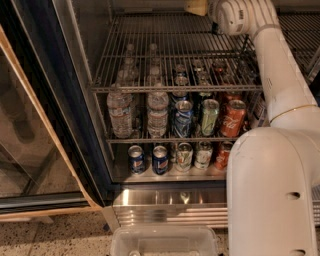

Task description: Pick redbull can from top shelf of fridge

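Observation:
The fridge (75, 125) stands open, with a dark frame and a ribbed steel base panel (170, 207). The top shelf (165, 55) is a wide wire rack, and the part I see is bare. My white arm (272, 75) reaches up from the right over this shelf. The wrist (235, 15) is at the upper edge of the view. My gripper (197, 7) shows only as a tan tip at the very top, above the back of the top shelf. The redbull can is out of view.
The shelf below holds water bottles (120, 112) on the left and several soda cans, among them a green one (209, 117) and a red one (232, 119). The bottom shelf has two Pepsi cans (136, 159) and other cans. The glass door (30, 125) is open at left. A clear bin (165, 241) is at the bottom.

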You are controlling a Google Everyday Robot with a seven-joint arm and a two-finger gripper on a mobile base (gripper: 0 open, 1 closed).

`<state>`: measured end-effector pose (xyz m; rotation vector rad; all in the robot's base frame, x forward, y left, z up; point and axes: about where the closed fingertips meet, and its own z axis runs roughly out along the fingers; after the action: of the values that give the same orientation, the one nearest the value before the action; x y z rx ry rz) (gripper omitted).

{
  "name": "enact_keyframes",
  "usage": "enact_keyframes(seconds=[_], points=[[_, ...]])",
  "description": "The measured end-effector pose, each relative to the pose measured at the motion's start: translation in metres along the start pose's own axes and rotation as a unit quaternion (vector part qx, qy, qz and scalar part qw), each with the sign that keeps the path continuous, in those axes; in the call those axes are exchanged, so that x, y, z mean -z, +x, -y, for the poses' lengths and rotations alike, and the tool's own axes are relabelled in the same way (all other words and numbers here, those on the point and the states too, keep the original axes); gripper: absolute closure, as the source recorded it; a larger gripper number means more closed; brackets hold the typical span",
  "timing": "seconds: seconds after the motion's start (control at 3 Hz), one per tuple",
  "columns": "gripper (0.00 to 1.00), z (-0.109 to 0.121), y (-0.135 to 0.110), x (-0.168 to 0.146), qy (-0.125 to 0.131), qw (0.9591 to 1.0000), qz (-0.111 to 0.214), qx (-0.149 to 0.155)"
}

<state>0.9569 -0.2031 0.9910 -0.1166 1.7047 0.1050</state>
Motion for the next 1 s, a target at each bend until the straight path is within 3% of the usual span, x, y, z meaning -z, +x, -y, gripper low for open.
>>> enact_keyframes(seconds=[1.0], points=[[0.00, 0.0153, 0.0160, -0.0130, 0.028, 0.9992, -0.024, -0.012]])
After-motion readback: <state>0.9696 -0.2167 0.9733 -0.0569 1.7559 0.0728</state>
